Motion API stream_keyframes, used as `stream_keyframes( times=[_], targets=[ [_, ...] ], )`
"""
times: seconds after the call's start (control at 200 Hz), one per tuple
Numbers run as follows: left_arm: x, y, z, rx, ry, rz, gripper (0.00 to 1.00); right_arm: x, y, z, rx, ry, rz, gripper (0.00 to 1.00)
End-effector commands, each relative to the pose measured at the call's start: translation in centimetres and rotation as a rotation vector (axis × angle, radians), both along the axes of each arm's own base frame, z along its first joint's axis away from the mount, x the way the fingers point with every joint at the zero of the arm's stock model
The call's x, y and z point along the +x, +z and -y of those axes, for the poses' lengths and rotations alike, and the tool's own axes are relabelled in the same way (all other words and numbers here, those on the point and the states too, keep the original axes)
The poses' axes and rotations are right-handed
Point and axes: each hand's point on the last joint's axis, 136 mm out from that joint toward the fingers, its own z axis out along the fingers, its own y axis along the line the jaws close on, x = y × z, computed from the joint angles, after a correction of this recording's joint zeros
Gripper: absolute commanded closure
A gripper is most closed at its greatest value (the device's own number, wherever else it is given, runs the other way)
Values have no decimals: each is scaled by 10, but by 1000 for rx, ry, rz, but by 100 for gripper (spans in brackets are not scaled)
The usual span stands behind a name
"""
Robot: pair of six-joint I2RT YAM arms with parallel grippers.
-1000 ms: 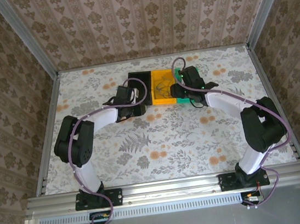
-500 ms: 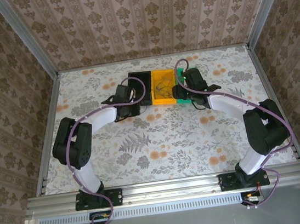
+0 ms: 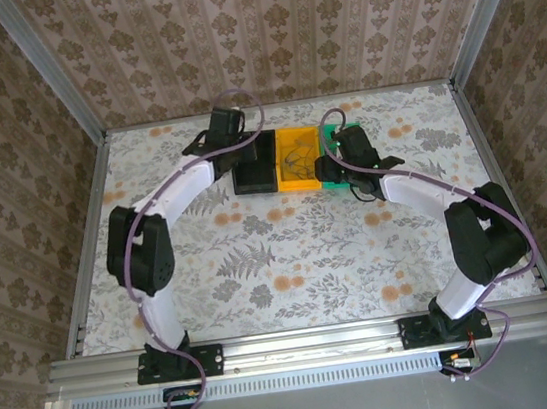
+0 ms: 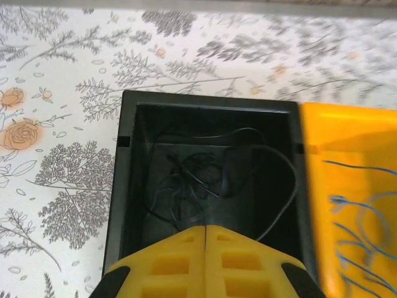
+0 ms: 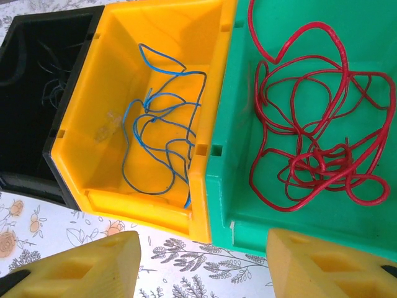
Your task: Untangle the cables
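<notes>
**Cables, three lots, one colour to a bin.**
- Red cable [image 5: 316, 143]: many overlapping loops on the floor of the green bin [image 5: 220, 205], with one loop rising toward the far wall.
- Blue cable [image 5: 158, 124]: thinner, in loose crossing loops, in the yellow bin [image 5: 124, 37].
- Dark cable [image 4: 205, 180]: very fine, a small knot of loops with one long strand sweeping round to the right, in the black bin [image 4: 205, 99]. Hard to make out against the dark floor.

**Bins.** Set in a row, wall touching wall, black then yellow then green from left to right, toward the far side of the floral surface [image 3: 290, 253]. Judged a sorting layout, with each colour kept apart so that freed strands cannot tangle again.

**Left tool [image 4: 205, 231].** Fingers pressed together above the black bin's far half, pointing down into the bin. Nothing seen between them. One dark strand ending close beside them, pinched or not impossible to tell.

**Right tool [image 5: 205, 273].** Fingers spread wide and empty, hovering just off the near walls where the yellow and green bins meet. Judged placed to look over both bundles, or to reach into either.

**Progress, as a judgement.** Colours separated. Each bundle looped over itself.
</notes>
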Motion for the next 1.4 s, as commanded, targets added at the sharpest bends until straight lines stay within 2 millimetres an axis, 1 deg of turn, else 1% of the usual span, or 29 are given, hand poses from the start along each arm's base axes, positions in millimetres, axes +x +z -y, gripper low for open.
stream_keyframes(
  times=[0.0, 0.065, 0.21, 0.47, 0.575, 0.62, 0.655, 0.73, 0.785, 0.9, 1.01, 1.195, 1.22, 1.225, 1.31, 1.35, 1.395],
  targets=[
    [-1, -28, -15, 163, 51, -75, 100, -6, 12, 3, 10, 7, 26, 43],
    [0, -35, -17, 195, 76, -104, 100, -9, 12, 5, 0, 5, 27, 43],
    [0, -47, -7, 202, 64, -134, 100, -13, 8, 10, -13, 3, 23, 43],
    [-5, -71, 13, 203, 41, -197, 100, -13, 2, 11, -5, -6, 11, 43],
    [-8, -74, 14, 187, 46, -213, 100, -12, 3, 12, -4, -7, 15, 43],
    [-8, -71, 14, 180, 51, -212, 100, -12, 3, 12, -4, -5, 15, 43],
    [-9, -69, 15, 172, 51, -211, 91, -12, 4, 12, -6, -4, 16, 43],
    [-8, -57, 18, 145, 48, -194, 71, -12, 4, 12, -3, -2, 17, 43],
    [-6, -46, 21, 120, 42, -175, 64, -12, 5, 12, -1, -1, 18, 43],
    [-1, -17, 26, 75, 33, -115, 60, -12, 9, 11, 7, -1, 27, 43],
    [3, 14, 26, 50, 36, -51, 58, -12, 10, 13, 5, -7, 33, 43],
    [4, 58, 14, 47, 69, 59, 54, -13, 16, 15, 2, -18, 48, 43],
    [4, 67, 13, 40, 72, 84, 53, -13, 16, 16, 1, -20, 52, 43],
    [3, 65, 12, 44, 73, 81, 53, -13, 16, 16, 2, -21, 54, 43],
    [1, 82, 7, 15, 78, 139, 47, -12, 20, 19, -2, -33, 66, 43],
    [0, 87, 1, 4, 93, 155, 46, -12, 22, 22, -5, -41, 76, 43],
    [-2, 89, -9, -5, 118, 161, 44, -12, 25, 27, -16, -60, 90, 43]
  ],
)
